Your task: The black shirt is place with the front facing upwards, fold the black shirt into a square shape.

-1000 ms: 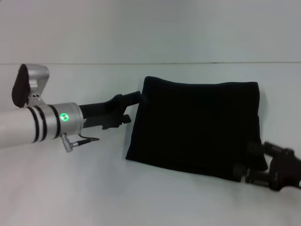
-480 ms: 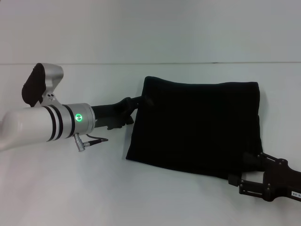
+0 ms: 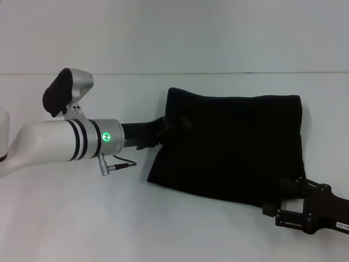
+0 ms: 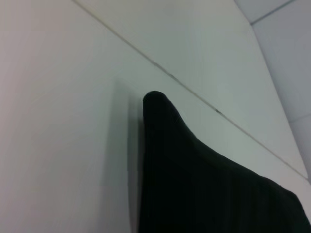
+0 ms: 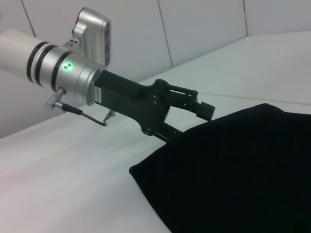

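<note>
1. The left gripper point(image 3: 163, 130) reaches in from the left side of the white worktop point(image 3: 82, 218), its silver wrist showing a green light. In the right wrist view this gripper point(image 5: 194, 114) has its jaws spread apart: one finger sits above the cloth and the lower one disappears under the shirt's edge, so the fabric lies between them, not yet pinched.
2. The black shirt point(image 3: 229, 147) lies flat on the worktop, right of centre, already folded into a roughly square block. No print or label shows on its upper face. Its left edge meets the left gripper, and the far left corner point(image 4: 155, 104) stands out as a rounded point in the left wrist view.
3. The right gripper point(image 3: 281, 203) is at the shirt's near right corner, low in the head view. Its jaws are apart, one finger over the corner of the cloth, the other just beyond the near edge on the bare worktop.
</note>
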